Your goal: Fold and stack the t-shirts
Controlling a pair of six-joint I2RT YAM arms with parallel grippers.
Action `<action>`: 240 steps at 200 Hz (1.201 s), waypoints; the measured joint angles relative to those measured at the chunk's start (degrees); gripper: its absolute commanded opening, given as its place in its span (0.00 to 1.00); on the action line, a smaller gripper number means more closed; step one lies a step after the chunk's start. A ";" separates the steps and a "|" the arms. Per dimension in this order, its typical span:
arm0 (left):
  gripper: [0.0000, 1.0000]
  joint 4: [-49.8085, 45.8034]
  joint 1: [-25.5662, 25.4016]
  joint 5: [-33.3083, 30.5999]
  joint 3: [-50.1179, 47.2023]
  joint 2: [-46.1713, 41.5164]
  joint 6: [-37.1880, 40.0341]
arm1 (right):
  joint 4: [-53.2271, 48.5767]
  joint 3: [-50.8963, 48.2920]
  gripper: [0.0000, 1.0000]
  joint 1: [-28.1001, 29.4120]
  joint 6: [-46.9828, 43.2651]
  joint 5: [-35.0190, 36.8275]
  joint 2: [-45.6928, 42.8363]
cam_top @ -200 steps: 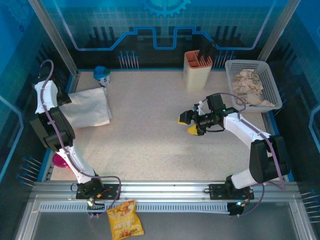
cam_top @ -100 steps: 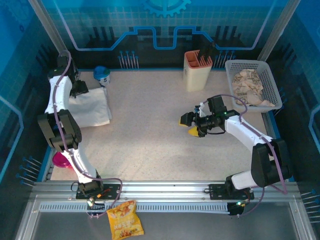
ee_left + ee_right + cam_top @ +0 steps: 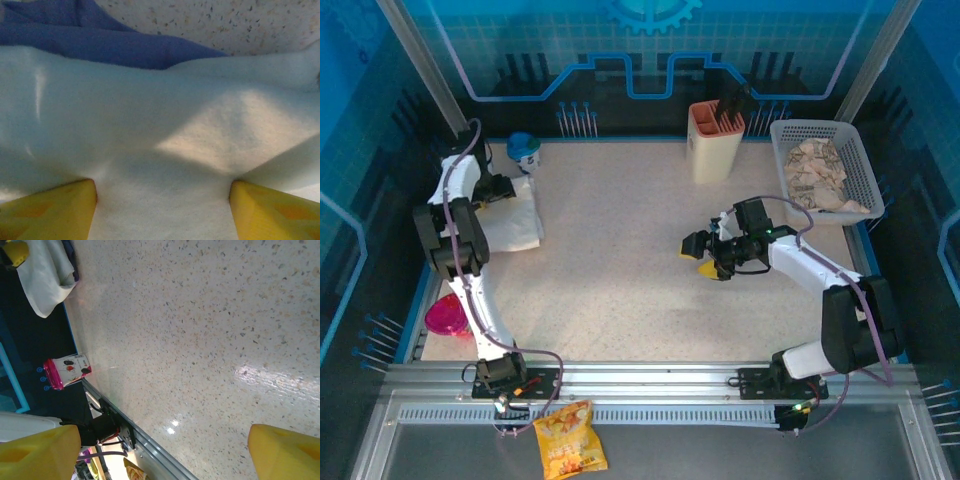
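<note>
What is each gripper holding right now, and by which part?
Nothing is held. The right gripper hangs open above the table; the left gripper stands open over the white t-shirt, not pinching it.

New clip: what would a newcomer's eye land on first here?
A rumpled white t-shirt lies at the far left of the table, with the left fingers spread wide over it. The right fingers hang open above the table's bare middle, and a grey basket of beige scraps sits far right.
</note>
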 measured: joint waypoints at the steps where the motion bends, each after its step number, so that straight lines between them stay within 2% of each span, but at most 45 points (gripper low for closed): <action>1: 0.70 0.02 -0.04 0.00 0.04 0.22 0.00 | 0.00 0.00 0.88 0.00 0.00 0.00 0.00; 72: 0.68 2.05 -4.52 -0.04 -1.05 1.22 0.57 | 0.96 -0.63 0.87 -0.02 0.00 -0.04 0.72; 134: 0.67 3.23 -5.07 -0.15 -2.43 1.05 3.02 | 1.14 -0.68 0.88 -0.04 0.02 -0.07 0.72; 194: 0.77 2.75 -5.68 -0.26 -4.79 -3.74 3.65 | 1.07 -0.61 0.88 -0.17 -0.02 -0.07 0.74; 240: 0.83 -0.55 -6.23 -0.35 -0.83 -10.12 4.55 | -1.03 4.90 0.91 -1.60 -3.19 1.92 1.40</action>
